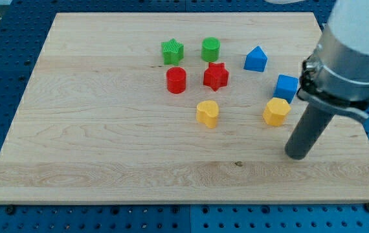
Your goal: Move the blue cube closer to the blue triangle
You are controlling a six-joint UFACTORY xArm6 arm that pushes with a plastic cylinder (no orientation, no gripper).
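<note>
No fingers fitted; my tip is resting on the table, holding nothing, below-right of the blue cube. The cube is sitting just above a yellow block, possibly touching it, with the blue triangle up-left. Probably light, rigid, sliding easily: push its lower-right face.

1. The board is pale wood with visible grain, matt and smooth.
2. The green star and green cylinder, toward the view's top on the board, look like smooth plastic.
3. My tip, on the board's right side, is dark, smooth, faintly glossy.
</note>
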